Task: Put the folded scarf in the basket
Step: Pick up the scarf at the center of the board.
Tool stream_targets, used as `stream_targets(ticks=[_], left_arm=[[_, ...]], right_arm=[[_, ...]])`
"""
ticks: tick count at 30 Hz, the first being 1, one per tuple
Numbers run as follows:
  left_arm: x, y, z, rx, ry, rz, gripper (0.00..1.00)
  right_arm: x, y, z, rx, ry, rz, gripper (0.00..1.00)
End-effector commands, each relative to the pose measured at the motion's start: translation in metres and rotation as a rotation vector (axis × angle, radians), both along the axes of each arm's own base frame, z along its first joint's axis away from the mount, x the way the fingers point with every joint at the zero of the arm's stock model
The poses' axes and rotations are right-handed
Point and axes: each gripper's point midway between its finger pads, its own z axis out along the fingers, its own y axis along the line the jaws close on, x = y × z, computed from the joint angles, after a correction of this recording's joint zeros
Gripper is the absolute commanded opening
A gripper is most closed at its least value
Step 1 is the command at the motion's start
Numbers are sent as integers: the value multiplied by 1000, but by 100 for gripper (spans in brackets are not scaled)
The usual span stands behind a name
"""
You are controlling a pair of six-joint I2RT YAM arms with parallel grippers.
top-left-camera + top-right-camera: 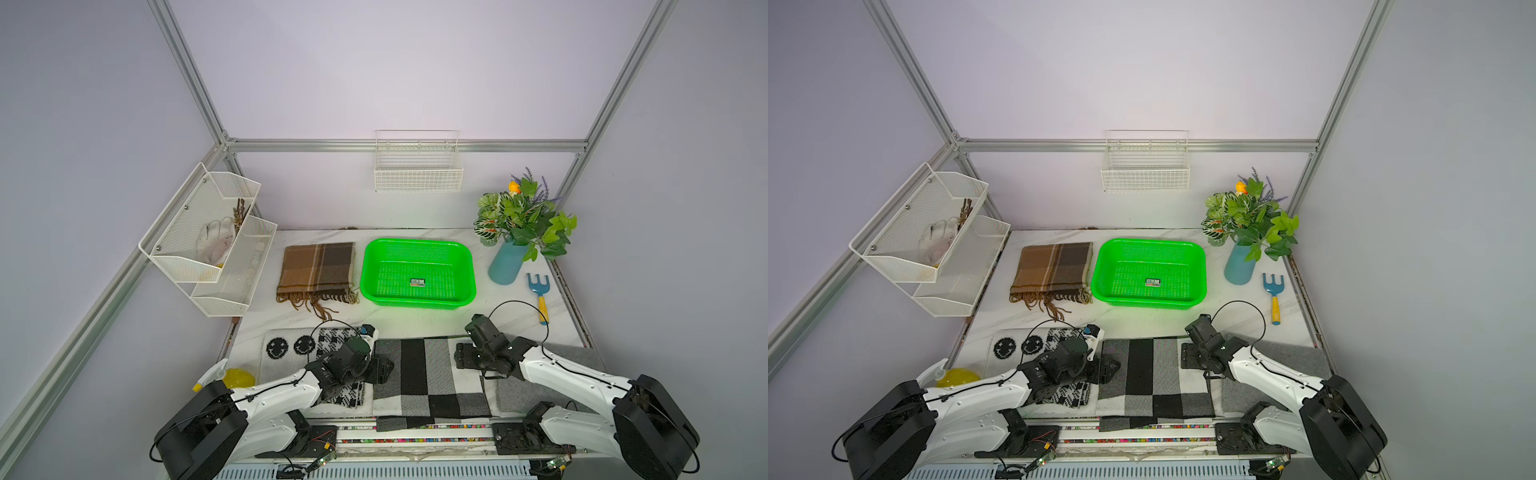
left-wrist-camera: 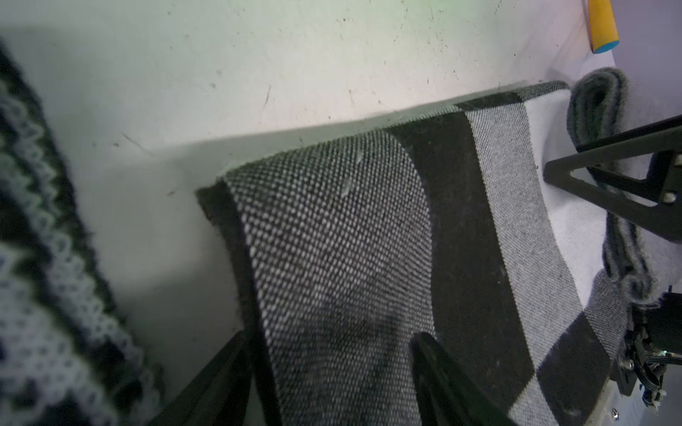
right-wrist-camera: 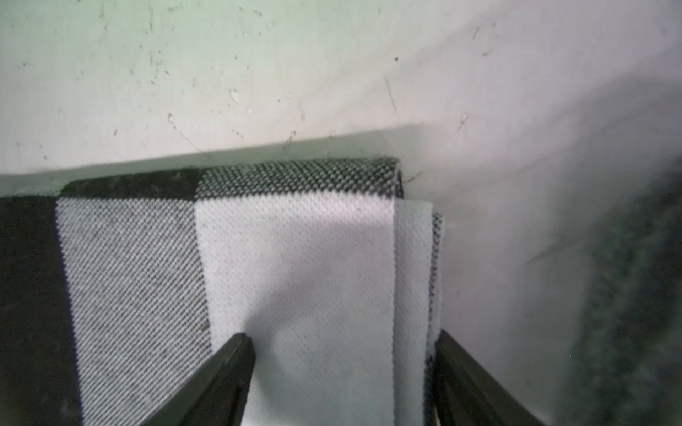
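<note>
Checkered scarf [image 1: 428,378], folded flat on the table [image 1: 415,324], nearer the robot than the green basket [image 1: 417,245]. I see left hand [image 2: 332,333] and right hand [image 3: 343,333] spread wide at its ends.

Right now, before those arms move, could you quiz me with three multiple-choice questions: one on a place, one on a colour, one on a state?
1. What sits between the brown scarf and the blue vase? A green basket; B teapot; C shoe.
2. The handle of the rake is: A red; B yellow; C white.
3. The green basket is: A upside down; B holding a scarf; C upright with no scarf inside.
Answers: A, it lies between them; B, yellow below blue prongs; C, only a sticker shows inside.
</note>
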Motion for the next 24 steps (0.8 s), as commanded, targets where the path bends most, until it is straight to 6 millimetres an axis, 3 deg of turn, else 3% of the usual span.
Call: stream_targets(ticks=[1,6,12,14,18,20,24], left_arm=[[-12,6,-18,30,62,-1,69],[-14,-1,-25,14,89,-26,63],[-18,-8,-28,-19,110,-41,53],[-20,-9,-30,-28,118,-43,50],[-21,-13,-33,-42,124,-55,35],[-20,-16,-34,-49,128,-63,34],[-22,-19,-38,-50,146,-77,28]], right_arm=[[-9,7,-14,19,51,34,78],[-14,16,-9,61,37,67,76],[-21,37,-8,196,21,133,59],[-19,39,-8,193,23,143,57],[-17,45,-7,199,17,162,52],[-16,47,-7,207,12,169,49],[-17,50,-14,212,21,182,33]])
